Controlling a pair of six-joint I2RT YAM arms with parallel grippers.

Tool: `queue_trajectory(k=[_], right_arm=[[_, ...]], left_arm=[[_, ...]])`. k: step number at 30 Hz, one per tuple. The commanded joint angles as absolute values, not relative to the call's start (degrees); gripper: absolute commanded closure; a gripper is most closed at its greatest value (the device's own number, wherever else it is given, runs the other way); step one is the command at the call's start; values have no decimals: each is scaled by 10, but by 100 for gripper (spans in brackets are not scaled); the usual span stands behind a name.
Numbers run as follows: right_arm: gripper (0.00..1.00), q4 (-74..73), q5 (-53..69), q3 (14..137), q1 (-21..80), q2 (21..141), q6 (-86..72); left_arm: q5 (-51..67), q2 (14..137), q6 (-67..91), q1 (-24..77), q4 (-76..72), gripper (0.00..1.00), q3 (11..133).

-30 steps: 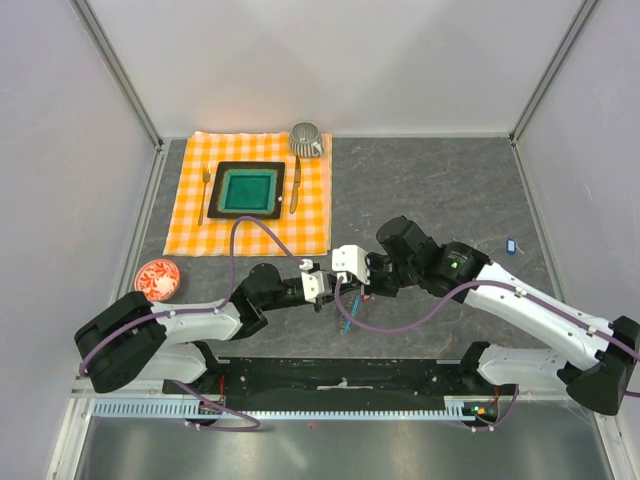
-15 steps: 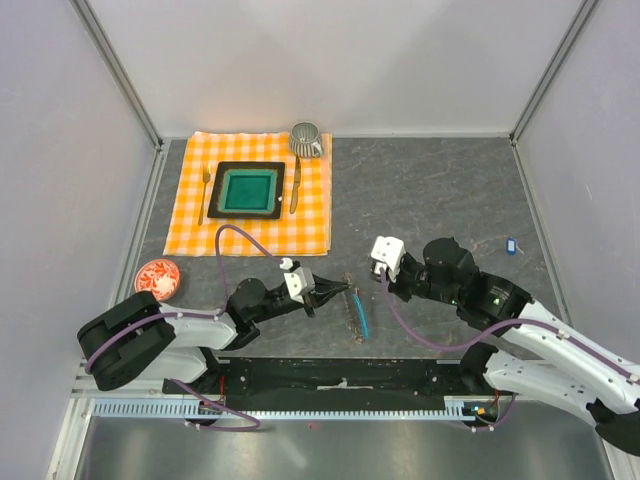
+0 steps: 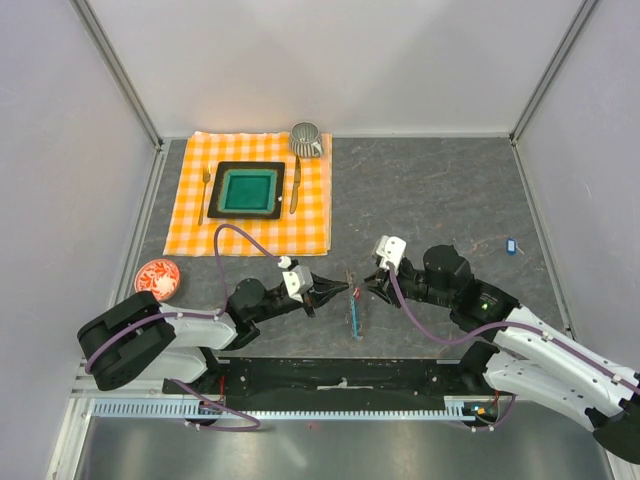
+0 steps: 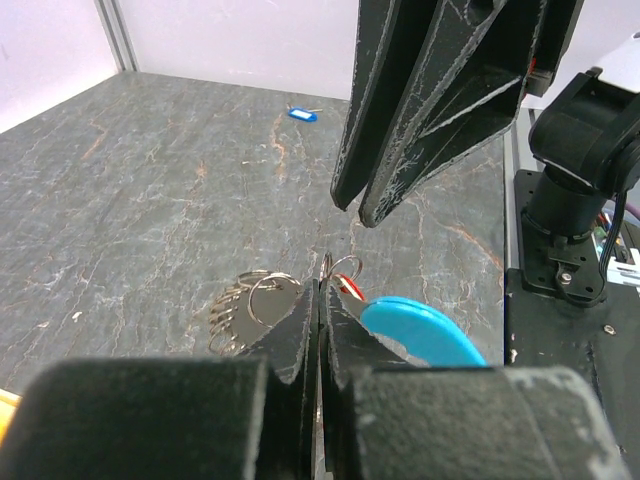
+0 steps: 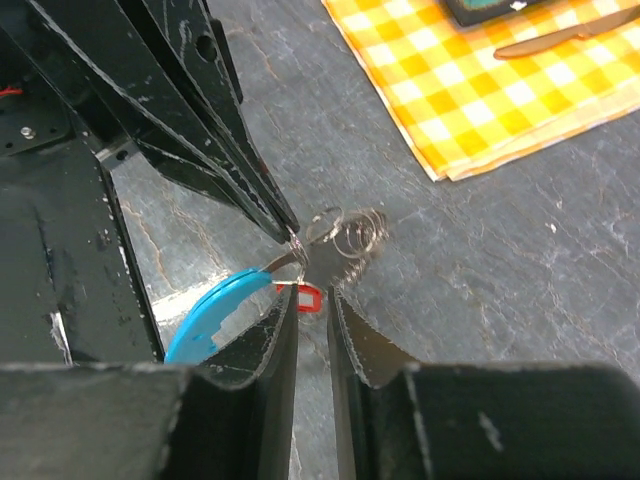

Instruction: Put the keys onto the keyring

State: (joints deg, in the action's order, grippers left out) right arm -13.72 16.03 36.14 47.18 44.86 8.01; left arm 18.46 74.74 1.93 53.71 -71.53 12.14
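My left gripper (image 3: 342, 289) is shut on the thin wire of the keyring (image 3: 354, 316) and holds it well above the table. In the left wrist view the pinch (image 4: 322, 288) has the coil loops (image 4: 248, 305) on the left and the light-blue strip (image 4: 422, 332) on the right. The red key (image 3: 356, 293) hangs at the held wire. My right gripper (image 3: 368, 287) faces it from the right. In the right wrist view its jaws (image 5: 312, 292) stand a narrow gap apart with the red tag (image 5: 309, 298) just past the tips. The blue key (image 3: 511, 244) lies far right.
An orange checked cloth (image 3: 195, 225) at the back left carries a green dish (image 3: 249, 190), a fork (image 3: 205, 195), a knife (image 3: 295, 185) and a cup (image 3: 306, 138). A red-patterned saucer (image 3: 157, 278) lies at the left.
A second ago both grippers met at the keyring. The right arm then pulled back right and is now just short of the red key. The left gripper still holds the ring.
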Motion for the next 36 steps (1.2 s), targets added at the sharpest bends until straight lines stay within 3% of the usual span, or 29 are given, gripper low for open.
queue_trajectory(k=[1,27,30,34,36], right_arm=[[75,-71,194,355,471,449,56],[75,-52,190,340,470,481,48],[82,-53,192,339,471,484,49],[100,-54,205,339,471,490,47],[100,-54,213,340,471,493,47]], left_arm=[[171,744,29,537,-891,98,134],[159,729,37,537,-882,98,145],[156,726,37,537,-882,98,147],[155,723,37,537,-884,98,148],[154,722,36,537,-887,98,149]])
